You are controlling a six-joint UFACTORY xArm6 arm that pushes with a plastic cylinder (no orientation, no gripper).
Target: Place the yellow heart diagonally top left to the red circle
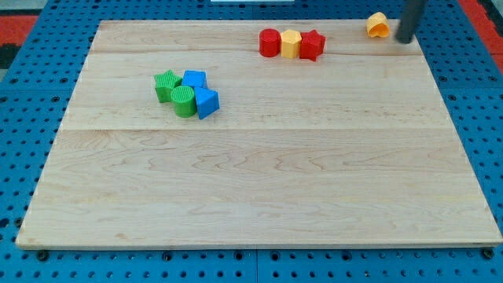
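Moving just right of yellow heart, my tip.

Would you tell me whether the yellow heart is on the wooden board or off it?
On it, barely: the yellow heart sits at the wooden board's top right corner, just left of my tip.

bench: pale wooden board, visible plank seams | surround: blue perforated metal pegboard | top corners: red perforated panels | light: even, soft

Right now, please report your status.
My tip at view's top right, just right of yellow heart. Red circle far left of it. Yellow block, red star between.
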